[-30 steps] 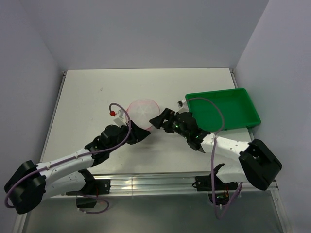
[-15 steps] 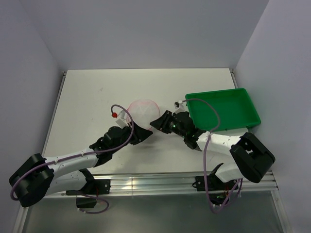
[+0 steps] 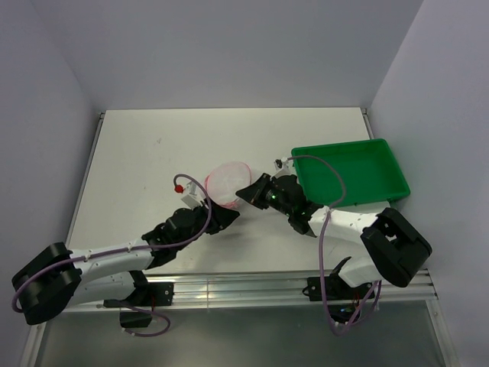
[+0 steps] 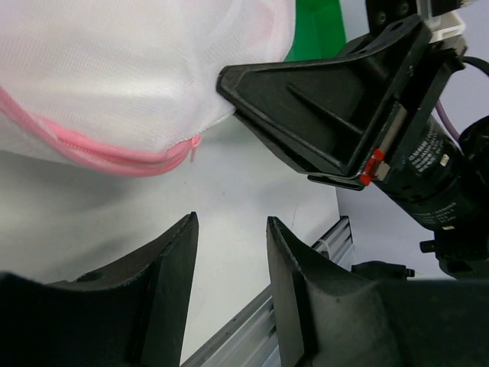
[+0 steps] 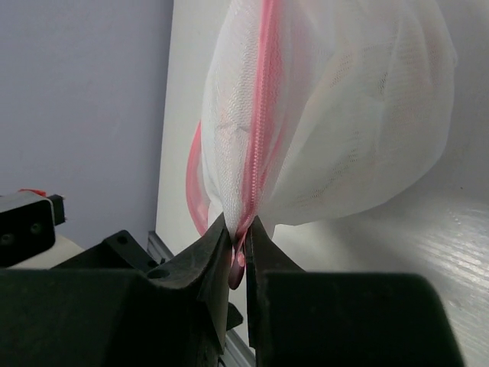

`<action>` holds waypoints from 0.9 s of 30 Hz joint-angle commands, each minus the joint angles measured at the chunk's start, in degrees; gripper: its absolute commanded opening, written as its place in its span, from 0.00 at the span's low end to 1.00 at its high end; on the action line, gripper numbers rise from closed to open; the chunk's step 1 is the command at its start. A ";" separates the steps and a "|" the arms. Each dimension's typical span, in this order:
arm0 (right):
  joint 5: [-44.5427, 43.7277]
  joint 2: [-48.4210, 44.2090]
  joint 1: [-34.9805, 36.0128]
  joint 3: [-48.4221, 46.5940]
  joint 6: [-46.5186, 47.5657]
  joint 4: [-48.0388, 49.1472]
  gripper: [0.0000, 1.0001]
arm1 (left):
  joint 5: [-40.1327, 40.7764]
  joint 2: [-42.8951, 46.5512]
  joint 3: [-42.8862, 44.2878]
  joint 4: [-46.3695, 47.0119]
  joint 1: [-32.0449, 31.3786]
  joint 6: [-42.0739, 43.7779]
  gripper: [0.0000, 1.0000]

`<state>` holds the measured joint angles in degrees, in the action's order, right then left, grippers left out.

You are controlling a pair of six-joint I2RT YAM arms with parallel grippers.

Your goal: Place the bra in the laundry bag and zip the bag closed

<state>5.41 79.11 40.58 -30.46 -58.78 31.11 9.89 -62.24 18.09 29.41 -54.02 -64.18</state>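
The laundry bag point(image 3: 226, 182), a white mesh pouch with a pink zip line, sits mid-table between both arms. My right gripper point(image 3: 246, 191) is at its right edge. In the right wrist view this gripper point(image 5: 238, 238) is shut on the bag's point(image 5: 336, 115) pink zip seam, and the zip pull hangs between the fingers. The bra shows only as a faint peach tint point(image 5: 336, 80) through the mesh. My left gripper point(image 3: 227, 211) is just in front of the bag. Its fingers point(image 4: 172, 256) stand apart with nothing between them, below the bag point(image 4: 114, 69).
A green tray point(image 3: 351, 172) stands at the right, just behind the right arm. The right gripper's black finger point(image 4: 321, 107) fills the upper right of the left wrist view. The metal rail point(image 3: 252, 287) runs along the table's near edge.
My right gripper has shut on the bag's zip seam. The bag has shifted slightly toward the near side and tilted. The left gripper has drawn back a little from the bag.
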 commanded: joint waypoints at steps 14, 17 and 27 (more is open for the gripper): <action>-1.10 0.78 1.26 -1.27 -1.42 6.15 0.00 | 6.45 -6.22 5.64 6.36 -0.91 2.65 0.47; -0.66 0.87 1.26 -0.74 -1.42 7.03 0.00 | 6.46 -8.33 7.22 6.62 -0.83 3.36 0.46; -1.54 0.08 1.26 -0.04 -0.37 6.33 0.00 | 6.20 -9.57 8.11 5.22 -0.21 3.98 0.43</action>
<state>5.17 79.77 41.39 -30.68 -60.12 34.11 15.38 -72.16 24.40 33.15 -54.41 -61.12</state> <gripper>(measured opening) 0.147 0.426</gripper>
